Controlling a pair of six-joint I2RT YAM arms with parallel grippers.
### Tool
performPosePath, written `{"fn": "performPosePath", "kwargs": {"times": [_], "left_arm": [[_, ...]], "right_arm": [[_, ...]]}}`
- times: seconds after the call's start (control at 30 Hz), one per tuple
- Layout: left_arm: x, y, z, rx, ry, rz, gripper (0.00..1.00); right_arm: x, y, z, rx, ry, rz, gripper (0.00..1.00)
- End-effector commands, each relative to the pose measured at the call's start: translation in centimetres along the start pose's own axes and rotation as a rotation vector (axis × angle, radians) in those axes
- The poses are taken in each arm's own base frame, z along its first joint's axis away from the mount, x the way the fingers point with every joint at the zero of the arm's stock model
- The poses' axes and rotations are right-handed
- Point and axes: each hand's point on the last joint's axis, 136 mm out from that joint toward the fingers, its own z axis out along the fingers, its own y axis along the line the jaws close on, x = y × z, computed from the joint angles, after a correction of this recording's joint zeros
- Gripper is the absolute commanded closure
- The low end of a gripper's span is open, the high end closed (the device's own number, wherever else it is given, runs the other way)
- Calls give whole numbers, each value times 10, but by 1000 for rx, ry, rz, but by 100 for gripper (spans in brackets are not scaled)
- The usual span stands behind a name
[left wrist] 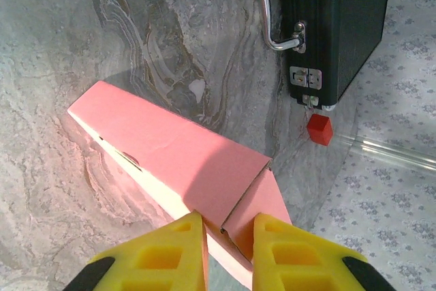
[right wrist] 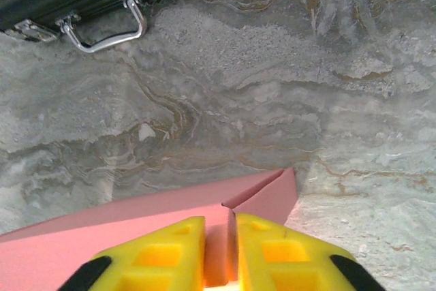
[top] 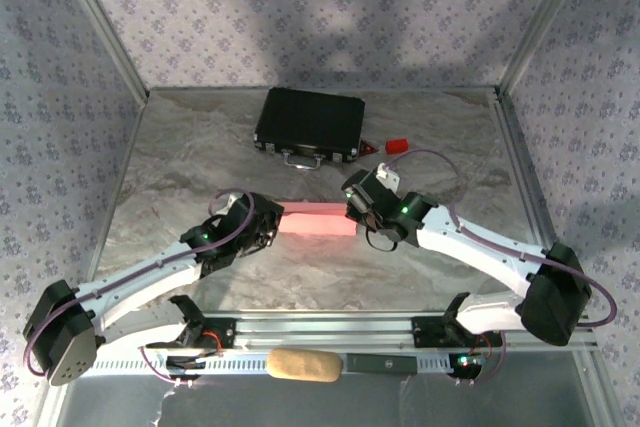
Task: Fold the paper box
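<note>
While pinching paper box (top: 318, 218) at 3 o'clock flap with right hand (right wrist: 219, 226), close left hand (left wrist: 229, 224) squarely on 9 o'clock flap; can't tell if clamped. Avoid creasing.

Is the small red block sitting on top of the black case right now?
No, the red block sits on the table beside a corner of the black case, not on it.

The paper box (top: 318, 218) is pink, the case (top: 308, 119) black, the table (top: 190, 172) veined grey.
</note>
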Motion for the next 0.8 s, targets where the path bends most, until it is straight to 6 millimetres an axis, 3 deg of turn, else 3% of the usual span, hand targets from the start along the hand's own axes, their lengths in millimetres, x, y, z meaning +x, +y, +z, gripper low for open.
{"fn": "performPosePath", "kwargs": {"times": [0.0, 0.2, 0.27, 0.4, 0.63, 0.77], "left_arm": [[-11, 51, 6, -170, -49, 0, 84], [-12, 56, 6, -183, -56, -7, 88], [-13, 55, 5, -181, -58, -8, 89], [-13, 54, 5, -183, -60, -8, 89], [-14, 55, 3, -186, -67, -9, 90], [-15, 55, 3, -186, -69, -7, 90]], "right_arm": [[10, -27, -5, 100, 60, -84, 74], [12, -9, -15, -40, 143, -75, 48], [13, -5, -15, -72, 171, -55, 46], [14, -4, -10, -132, 192, 9, 49], [22, -21, 0, -104, 217, 35, 63], [24, -29, -3, -104, 190, 35, 66]]}}
